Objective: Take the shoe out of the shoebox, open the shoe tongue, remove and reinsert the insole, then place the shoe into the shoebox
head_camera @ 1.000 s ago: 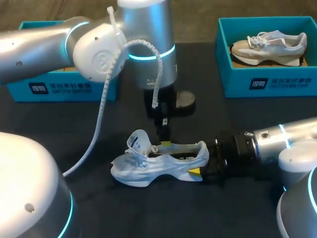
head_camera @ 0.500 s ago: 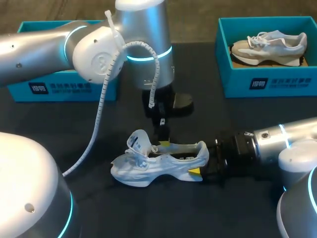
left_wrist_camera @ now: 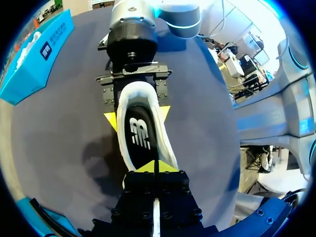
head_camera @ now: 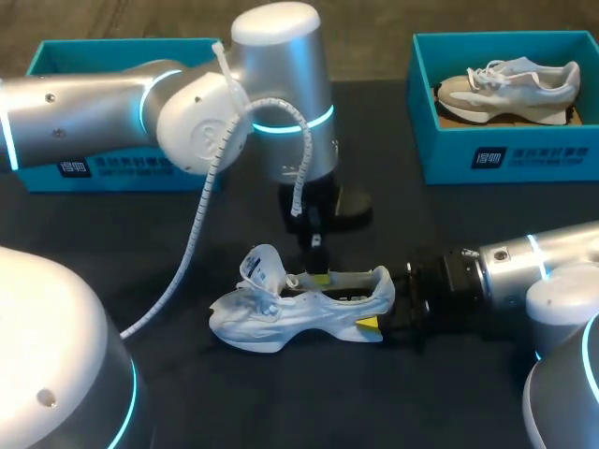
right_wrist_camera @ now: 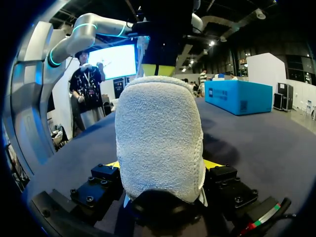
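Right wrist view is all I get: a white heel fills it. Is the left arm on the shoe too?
Observer: Yes. The left arm reaches the shoe from above. Its jaws are closed at the rim of the opening, behind the raised tongue. I cannot tell whether they pinch anything.
Operator: Anything pulled out?
Observer: No. The left wrist view shows the dark insole lying inside the shoe.
Operator: Where does it go back?
Observer: An open shoebox sits far right in the head view, with another shoe inside.
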